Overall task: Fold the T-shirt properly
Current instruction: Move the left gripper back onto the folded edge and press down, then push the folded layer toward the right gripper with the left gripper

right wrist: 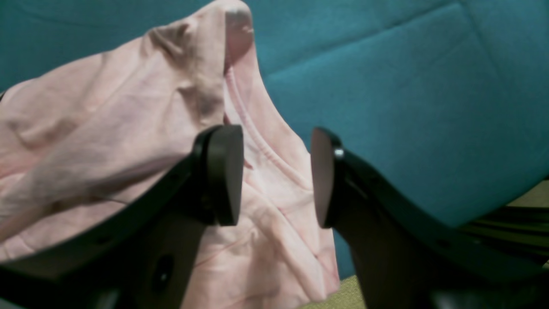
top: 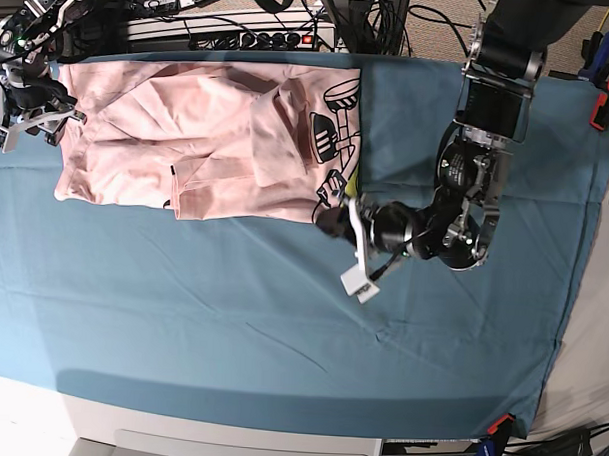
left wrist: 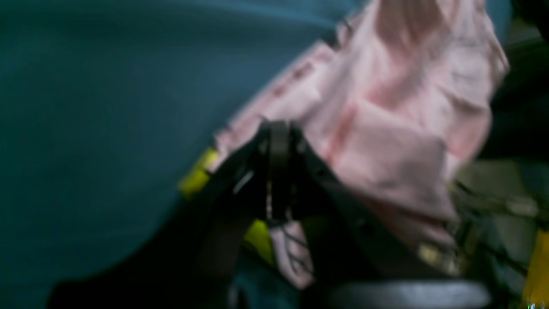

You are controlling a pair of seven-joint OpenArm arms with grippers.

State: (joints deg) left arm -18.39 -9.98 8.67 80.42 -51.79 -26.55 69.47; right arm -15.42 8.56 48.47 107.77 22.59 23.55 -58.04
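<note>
Base view: we find the T-shirt [top: 203, 134] spread on the teal tabletop [top: 282, 307], cables [top: 231, 30] behind. Left fingers [top: 330, 204] are shut on nothing above it; right fingers [right wrist: 223, 176] stand apart, empty.

A teal cloth [top: 232, 306] covers the table, creased in several places and hanging over the near edge. Beyond the far edge lie a power strip [top: 236, 33] with a red light and a tangle of black cables [top: 432, 17]. A red and black clamp [top: 499, 428] grips the cloth's near right corner.
</note>
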